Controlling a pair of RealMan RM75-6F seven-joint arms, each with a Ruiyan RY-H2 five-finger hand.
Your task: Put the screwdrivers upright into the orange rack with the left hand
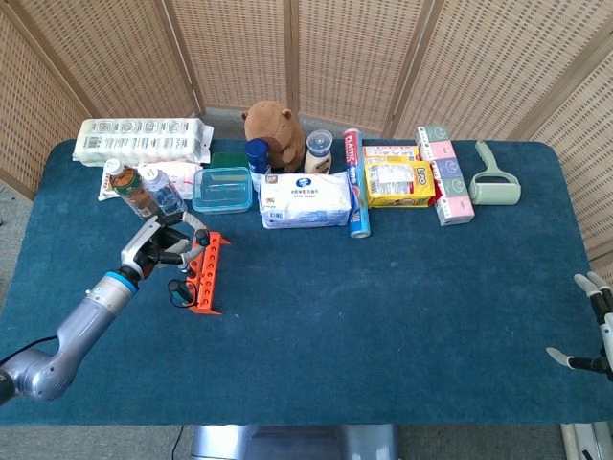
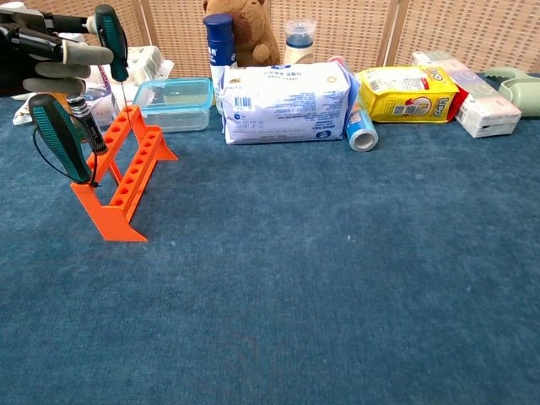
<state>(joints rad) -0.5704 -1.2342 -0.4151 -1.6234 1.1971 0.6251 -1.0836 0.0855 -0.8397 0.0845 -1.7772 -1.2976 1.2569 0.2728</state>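
From the head view, the orange rack (image 1: 203, 271) sits near the table's (image 1: 383, 316) left edge with bare cloth to its right; the right hand (image 1: 592, 331) hangs spread at the far right edge. In the chest view, the left hand (image 2: 42, 57) pinches a green-handled screwdriver (image 2: 110, 38) upright over the rack's far end, while another screwdriver (image 2: 59, 139) stands in a hole at its near end.

The counter (image 1: 402, 307) is covered in dark blue cloth. The orange rack (image 1: 204, 271) stands on it at the left. Along the far edge, left to right: an egg carton (image 1: 144, 140), two bottles (image 1: 146, 189), a clear blue-lidded box (image 1: 223, 189), a plush toy (image 1: 272, 135), a white wipes pack (image 1: 306, 200), a foil roll (image 1: 355, 182), a yellow packet (image 1: 399, 182), stacked pastel boxes (image 1: 446, 176) and a green lint roller (image 1: 494, 178).
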